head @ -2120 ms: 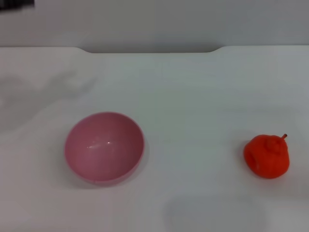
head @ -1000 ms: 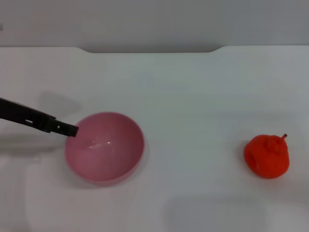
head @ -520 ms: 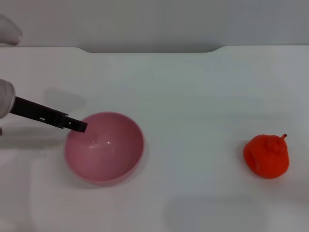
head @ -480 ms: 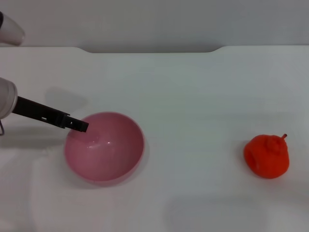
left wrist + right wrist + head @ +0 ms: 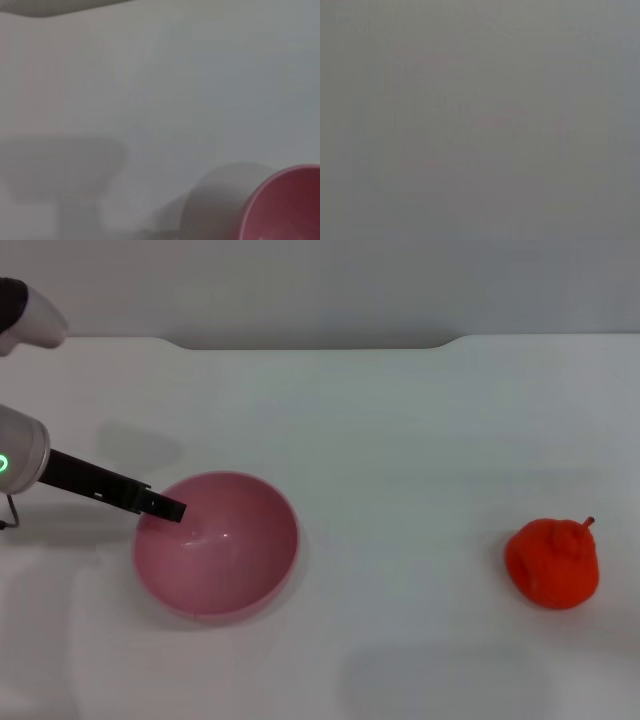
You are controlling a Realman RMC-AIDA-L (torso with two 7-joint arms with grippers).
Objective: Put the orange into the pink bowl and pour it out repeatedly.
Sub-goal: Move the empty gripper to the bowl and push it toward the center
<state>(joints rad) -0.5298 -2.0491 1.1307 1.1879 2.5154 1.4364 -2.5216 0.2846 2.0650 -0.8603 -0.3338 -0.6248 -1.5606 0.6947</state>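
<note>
1. The pink bowl stands upright on the white counter, left of centre in the head view, with nothing inside it.
2. The orange rests on the counter far to the right, well apart from the bowl, its stem nub pointing up and to the right.
3. The left gripper reaches in from the left edge as a dark, slim finger whose tip sits over the bowl's upper-left rim; whether it touches the rim, and whether the gripper is spread or closed, I cannot tell.
4. The left wrist view shows part of the bowl's rim and its shadow on the counter.
5. The right gripper appears in no view; its wrist camera gives only a blank grey field.
</note>
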